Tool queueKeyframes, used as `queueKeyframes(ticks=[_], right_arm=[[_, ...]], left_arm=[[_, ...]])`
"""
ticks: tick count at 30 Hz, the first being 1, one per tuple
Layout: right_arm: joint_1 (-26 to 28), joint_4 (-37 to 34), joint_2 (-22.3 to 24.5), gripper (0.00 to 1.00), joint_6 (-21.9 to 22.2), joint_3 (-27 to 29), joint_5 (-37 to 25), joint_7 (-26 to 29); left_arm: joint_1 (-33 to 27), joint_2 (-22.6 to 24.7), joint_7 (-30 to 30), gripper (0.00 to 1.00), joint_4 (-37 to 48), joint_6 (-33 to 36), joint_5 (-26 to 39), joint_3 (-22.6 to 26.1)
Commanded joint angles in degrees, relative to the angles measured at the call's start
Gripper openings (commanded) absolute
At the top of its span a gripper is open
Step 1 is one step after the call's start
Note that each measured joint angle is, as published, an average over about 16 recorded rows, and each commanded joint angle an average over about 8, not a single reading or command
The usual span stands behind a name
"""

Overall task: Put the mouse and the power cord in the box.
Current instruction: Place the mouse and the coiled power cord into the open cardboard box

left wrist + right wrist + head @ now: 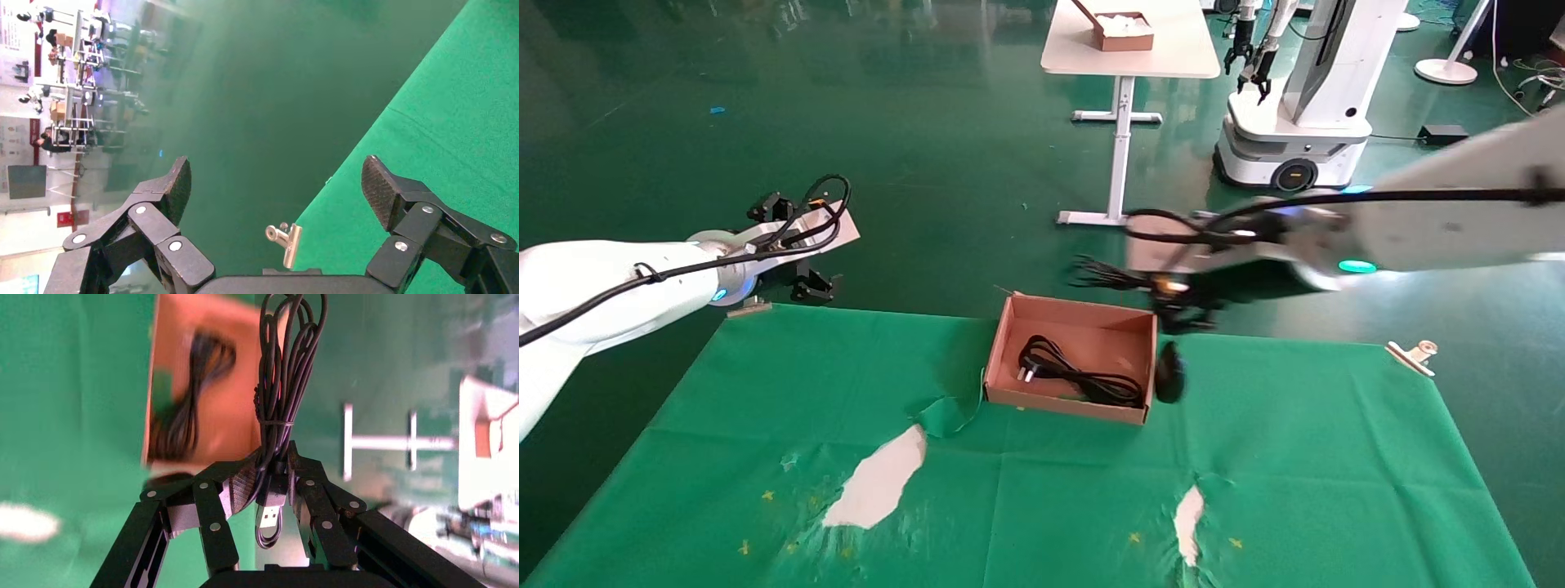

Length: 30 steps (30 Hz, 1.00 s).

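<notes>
Green cloth covers the table [1336,457], torn in two places so pale patches show near the front edge, and most of its surface lies bare on both sides of the box [1003,343], which sits toward the far edge in the middle. Beyond that edge the dark green floor is open up to a white table [1128,57] and another robot [1303,122] well behind. A metal clip [1411,356] grips the cloth at the far right corner, another clip [285,240] at the far left corner, just below the left gripper [275,187]. That gripper hangs off the far left corner of the table, its fingers [378,190] spread wide and holding nothing. The right gripper [262,471] is above the box's far right corner, fingers [240,484] closed narrowly on the bundled thin cable of the mouse [1169,371]; the USB plug [268,516] sticks out behind the fingers and the tied loops extend past them. The mouse body dangles below the fingers, just outside the box's right wall. Under and to the left of those fingers, the power cord [1075,371] lies coiled on the box floor.
</notes>
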Motion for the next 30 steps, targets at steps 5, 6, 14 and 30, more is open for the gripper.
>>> queueKeyframes(ticks=[5,6,14,30], right_arm=[[0.5,-10.7,-8.9,0.00,6.5,-2.7,-1.3,-7.1],[0.6,-12.3,-9.9,0.00,7.7,-3.3,-0.9,-8.4],[0.5,-16.7,-12.2,0.00,14.8,-10.9,5.4,-11.3],[-1.6,-24.2,-12.2,1.00,28.1,-22.0,8.1,-4.1]], left_arm=[[0.0,-0.1,-1.0,1.00,-0.5,0.0,0.6,0.4],[0.0,-0.2,-1.2,1.00,-0.6,-0.1,0.6,0.5],[0.1,-0.5,-2.6,1.00,-1.5,-0.1,1.4,1.0],[0.1,-1.1,-4.7,1.00,-2.8,-0.2,2.5,1.8]])
